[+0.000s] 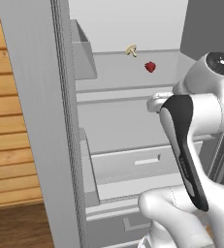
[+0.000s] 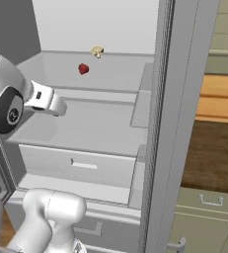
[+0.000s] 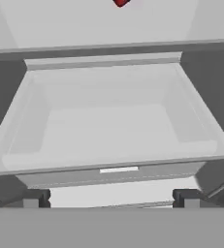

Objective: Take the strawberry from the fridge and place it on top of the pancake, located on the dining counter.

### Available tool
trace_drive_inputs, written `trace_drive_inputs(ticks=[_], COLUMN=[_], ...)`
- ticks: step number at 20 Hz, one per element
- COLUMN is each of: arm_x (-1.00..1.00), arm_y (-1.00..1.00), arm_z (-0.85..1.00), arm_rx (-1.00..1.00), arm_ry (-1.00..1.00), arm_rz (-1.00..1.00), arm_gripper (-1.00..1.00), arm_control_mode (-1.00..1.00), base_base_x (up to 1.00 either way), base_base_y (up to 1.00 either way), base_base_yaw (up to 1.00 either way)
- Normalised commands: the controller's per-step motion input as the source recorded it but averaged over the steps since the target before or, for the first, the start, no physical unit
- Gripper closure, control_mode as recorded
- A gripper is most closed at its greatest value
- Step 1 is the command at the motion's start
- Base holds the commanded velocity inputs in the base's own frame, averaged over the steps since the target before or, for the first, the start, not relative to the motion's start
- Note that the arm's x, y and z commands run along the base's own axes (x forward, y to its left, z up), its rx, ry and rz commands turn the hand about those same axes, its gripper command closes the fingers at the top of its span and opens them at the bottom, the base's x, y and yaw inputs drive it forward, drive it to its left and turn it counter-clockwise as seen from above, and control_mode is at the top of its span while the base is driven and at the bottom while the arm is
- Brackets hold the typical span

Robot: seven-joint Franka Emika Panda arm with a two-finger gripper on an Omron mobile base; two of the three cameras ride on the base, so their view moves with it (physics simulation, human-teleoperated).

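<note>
The fridge (image 1: 33, 106) stands open in front of me, showing pale grey shelves. The strawberry (image 1: 150, 67) (image 2: 83, 69), tiny and bright red, lies on the upper shelf; its lower edge shows at the top of the hand view (image 3: 120, 2). My gripper (image 3: 111, 199) is open and empty. It is held in front of the shelf below the berry and looks down into a pale drawer bin (image 3: 31, 121). The pancake is out of view.
A small tan mushroom (image 1: 131, 49) (image 2: 97, 51) lies just behind the strawberry. The fridge doors (image 2: 179, 123) flank the opening on both sides. Right of the door is a dark brown wood top (image 2: 214, 153) over pale green drawers; I cannot tell if it is the dining counter.
</note>
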Motion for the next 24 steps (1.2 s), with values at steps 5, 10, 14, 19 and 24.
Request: trace_drive_inputs(ticks=[5, 10, 14, 19, 24], arm_x=[0.67, 0.74, 0.94, 1.00, 0.99], arm_y=[-0.05, -0.16, -0.23, -0.07, 0.00], arm_z=[0.92, 0.36, -0.19, 0.01, 0.03], arm_rx=[0.01, 0.01, 0.00, 0.00, 0.00], arm_ry=[-0.35, -0.18, 0.00, 0.07, 0.12], arm_rz=[0.00, 0.00, 0.00, -0.01, -0.03], arm_gripper=[-1.00, -1.00, -1.00, -1.00, -1.00], arm_control_mode=[-1.00, -1.00, -1.00, -1.00, -1.00], base_base_x=[0.00, 0.00, 0.00, 0.00, 0.00], base_base_y=[0.00, 0.00, 0.00, 0.00, 0.00], base_base_yaw=[0.00, 0.00, 0.00, 0.00, 0.00])
